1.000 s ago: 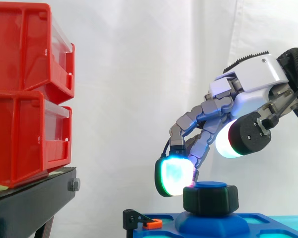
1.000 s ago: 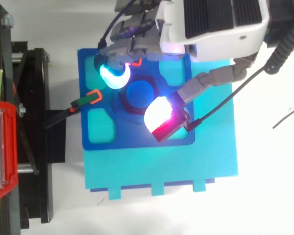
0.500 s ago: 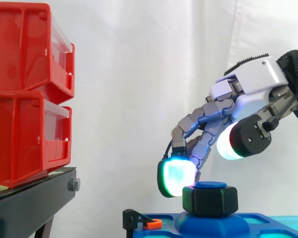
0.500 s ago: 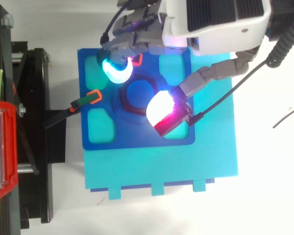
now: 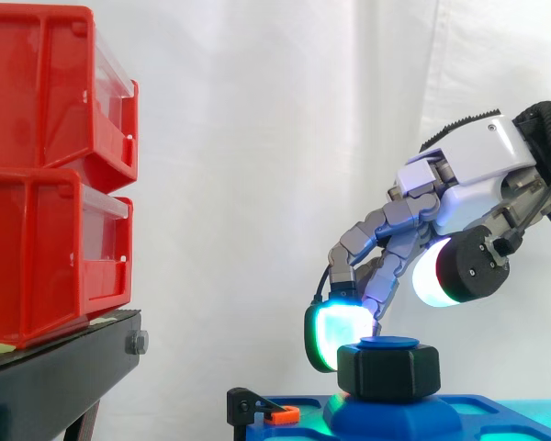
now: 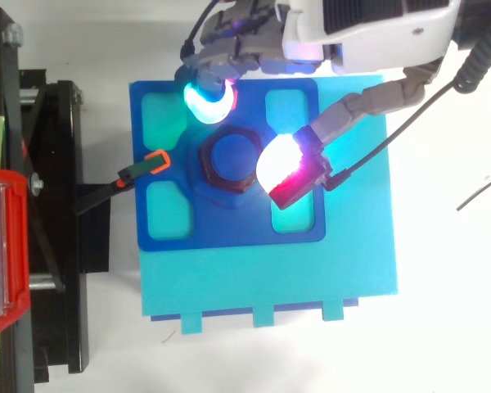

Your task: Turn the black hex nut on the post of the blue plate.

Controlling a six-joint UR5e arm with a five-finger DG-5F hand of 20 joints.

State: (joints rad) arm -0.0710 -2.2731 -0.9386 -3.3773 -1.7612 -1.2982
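The black hex nut (image 5: 388, 369) sits on the blue post (image 6: 231, 155) in the middle of the blue plate (image 6: 229, 228). My hand (image 5: 473, 175) hovers over it from the right, open, with the thumb and fingers spread to either side. A cyan-glowing fingertip (image 6: 207, 98) hangs just behind and to the left of the nut, close to its edge. The thumb's white and red pad (image 6: 285, 166) floats off the nut's right side, raised above it in the side view. Nothing is held between them.
The blue plate lies on a larger cyan base (image 6: 311, 278). A black clip with an orange tip (image 6: 151, 162) reaches onto the plate's left edge from the black stand (image 5: 55, 377). Red bins (image 5: 46, 175) are stacked on that stand at the left.
The hand has shifted right and towards the plate's back edge. The thumb pad slid off the nut's right side and the cyan fingertip dropped slightly beside the nut.
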